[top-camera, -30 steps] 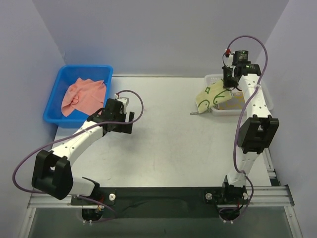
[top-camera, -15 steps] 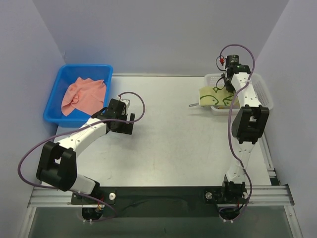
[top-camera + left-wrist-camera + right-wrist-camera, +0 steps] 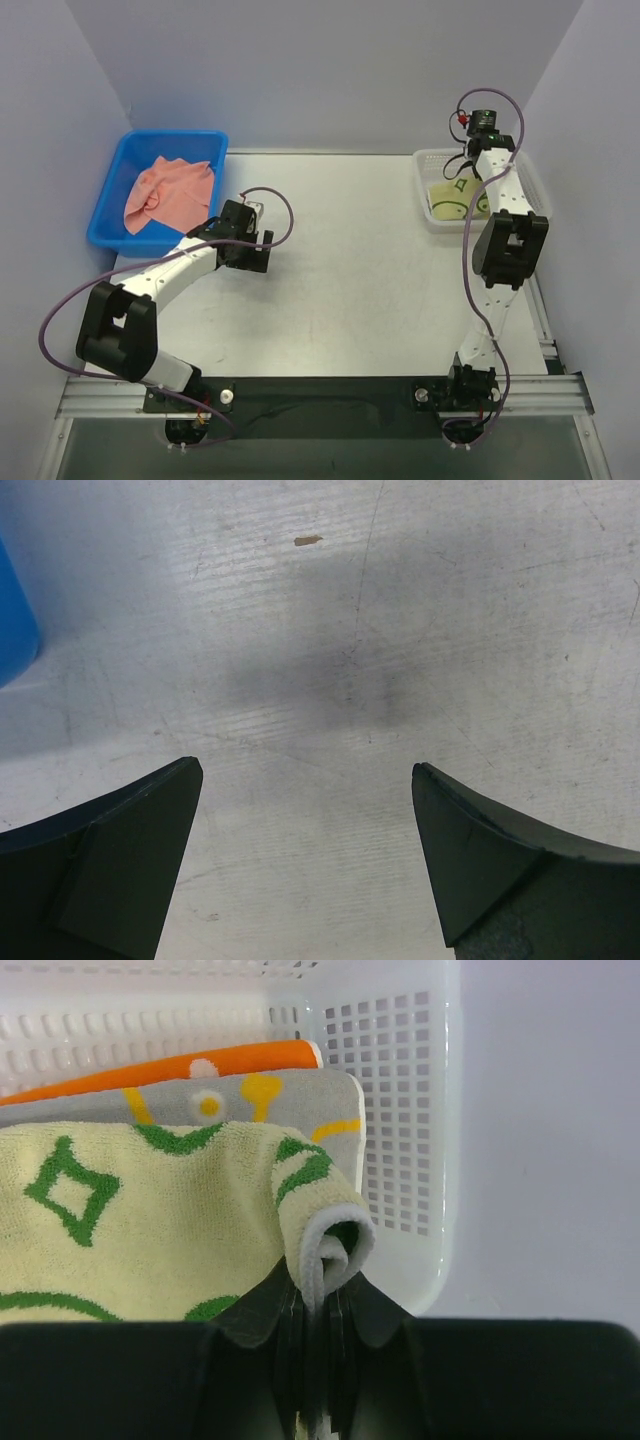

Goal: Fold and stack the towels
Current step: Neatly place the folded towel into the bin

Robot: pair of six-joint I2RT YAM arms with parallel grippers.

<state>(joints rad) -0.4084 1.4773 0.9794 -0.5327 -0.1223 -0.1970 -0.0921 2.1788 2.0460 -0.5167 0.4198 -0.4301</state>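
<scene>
So, within the last second our right claw point(image 3: 320, 1305) has pulled the pale-green terry towel with dark-green outlines point(image 3: 150, 1210) fully into the white perforated basket point(image 3: 400, 1110), onto the folded stack point(image 3: 230, 1095), still clenched on its edge. Our left claw point(image 3: 307, 770) gapes empty; we'd guess the crumpled salmon-pink cloth point(image 3: 165, 192) is next.

One camera overlooks the whole table point(image 3: 350, 270); wrist cameras sit close in.

Towels, four in your view: one pale-green towel with dark-green outlines point(image 3: 150, 1220), one grey towel with yellow marks point(image 3: 300, 1095), one orange towel with white spots point(image 3: 200, 1060), one plain salmon-pink towel point(image 3: 165, 190). Containers, two: one blue plastic tub point(image 3: 175, 140), one white perforated plastic basket point(image 3: 390, 1080). End effectors, two: left end effector point(image 3: 305, 772), right end effector point(image 3: 318, 1300).
</scene>
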